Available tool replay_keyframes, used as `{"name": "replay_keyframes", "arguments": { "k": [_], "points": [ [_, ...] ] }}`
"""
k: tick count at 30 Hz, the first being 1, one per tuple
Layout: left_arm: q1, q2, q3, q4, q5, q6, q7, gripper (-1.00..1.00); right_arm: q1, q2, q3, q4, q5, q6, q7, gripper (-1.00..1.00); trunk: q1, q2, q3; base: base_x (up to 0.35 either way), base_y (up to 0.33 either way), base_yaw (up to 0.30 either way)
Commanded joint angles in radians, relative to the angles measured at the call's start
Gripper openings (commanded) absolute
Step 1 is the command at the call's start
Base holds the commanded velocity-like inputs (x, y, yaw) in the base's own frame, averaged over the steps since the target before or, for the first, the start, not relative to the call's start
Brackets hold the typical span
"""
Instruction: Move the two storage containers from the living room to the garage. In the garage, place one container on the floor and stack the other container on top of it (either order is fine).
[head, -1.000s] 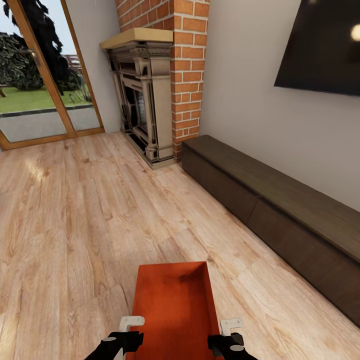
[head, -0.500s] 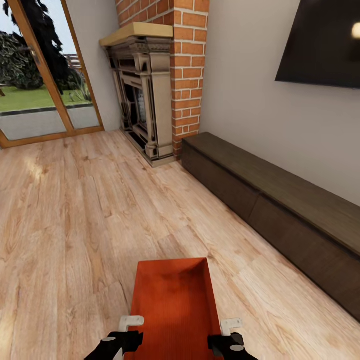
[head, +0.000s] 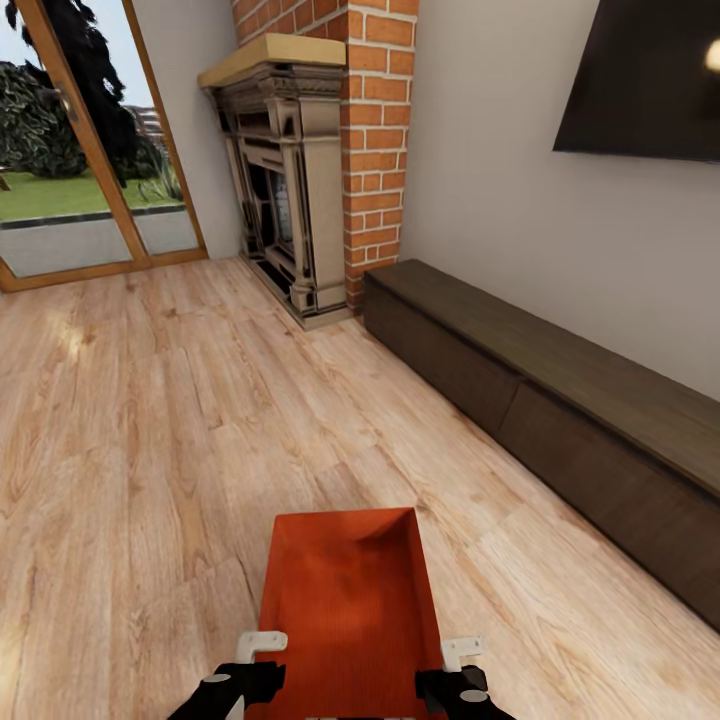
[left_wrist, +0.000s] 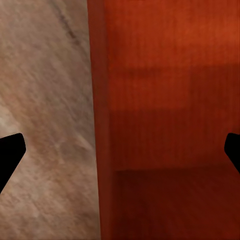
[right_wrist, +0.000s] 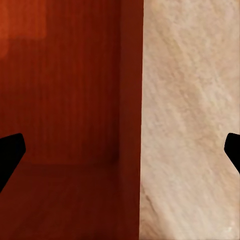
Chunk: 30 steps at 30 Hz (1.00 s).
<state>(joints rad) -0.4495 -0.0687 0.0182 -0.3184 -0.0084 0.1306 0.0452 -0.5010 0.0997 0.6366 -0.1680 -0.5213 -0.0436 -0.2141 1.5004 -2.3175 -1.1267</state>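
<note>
Well short of the brick fireplace (head: 375, 150), on the light plank floor (head: 150, 420), an orange-red storage container (head: 347, 610) sits between the left gripper (head: 240, 682) and right gripper (head: 462, 685). Both stand spread wide, each straddling a long side wall, fingertips (left_wrist: 10, 150) apart from it

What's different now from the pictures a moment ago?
The whole head view slid: fireplace, cabinet and TV sit a little differently, so the camera moved, not the things. The container stayed between the left gripper and right gripper, whose fingers straddle its side walls, spread wide.
</note>
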Motion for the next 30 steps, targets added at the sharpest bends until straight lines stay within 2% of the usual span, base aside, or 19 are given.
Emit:
{"name": "replay_keyframes", "arguments": {
  "k": [1,30],
  "points": [
    [0.0,-0.001,0.002,-0.002,-0.001,0.005,0.002,1.0,-0.001,0.0,0.009,0.0,-0.01,-0.004,-0.004,1.0,0.0,-0.001,-0.001,0.0,0.0,0.0],
    [0.0,-0.002,0.002,-0.002,0.0,0.005,0.004,1.0,-0.001,0.0,0.008,0.0,-0.01,-0.004,-0.004,1.0,0.0,-0.001,-0.001,0.0,0.0,0.0]
  ]
}}
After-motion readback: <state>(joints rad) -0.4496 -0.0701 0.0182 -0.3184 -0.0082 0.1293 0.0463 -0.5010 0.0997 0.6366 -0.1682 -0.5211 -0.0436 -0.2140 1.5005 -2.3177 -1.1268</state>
